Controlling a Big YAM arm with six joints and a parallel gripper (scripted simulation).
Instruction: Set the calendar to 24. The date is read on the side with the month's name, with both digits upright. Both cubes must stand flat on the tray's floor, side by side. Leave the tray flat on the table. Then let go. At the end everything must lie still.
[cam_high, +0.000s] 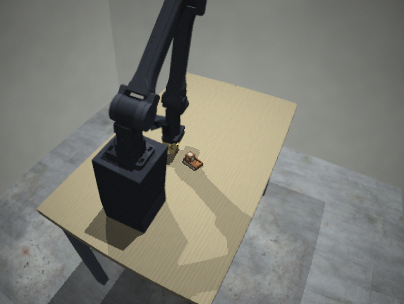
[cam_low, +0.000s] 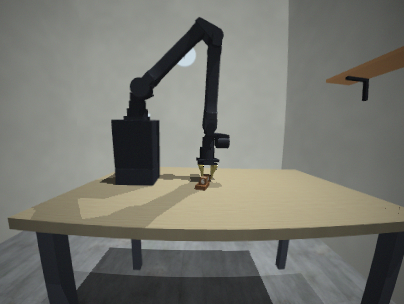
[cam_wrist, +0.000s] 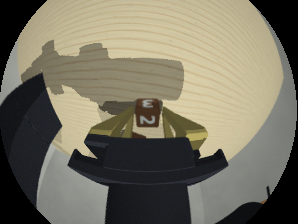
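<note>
A brown cube (cam_wrist: 147, 113) with white digits stands between the fingertips in the wrist view. It shows a 3 turned on its side and a 2. My gripper (cam_high: 172, 149) (cam_low: 208, 176) (cam_wrist: 147, 110) is partly open, low over the table, with a finger on each side of that cube and narrow gaps beside it. The small orange-brown tray (cam_high: 196, 164) (cam_low: 201, 188) lies flat on the table beside the gripper. The other cube (cam_high: 190, 155) (cam_low: 202, 181) is at one end of the tray; its digit is too small to read. The month's name is not readable.
The arm's dark base block (cam_high: 129, 187) (cam_low: 135, 152) stands on the wooden table (cam_high: 240, 115) (cam_low: 300, 205), to one side of the gripper. A wall shelf (cam_low: 375, 65) is far off at the right. Shadows of the arm fall across the table.
</note>
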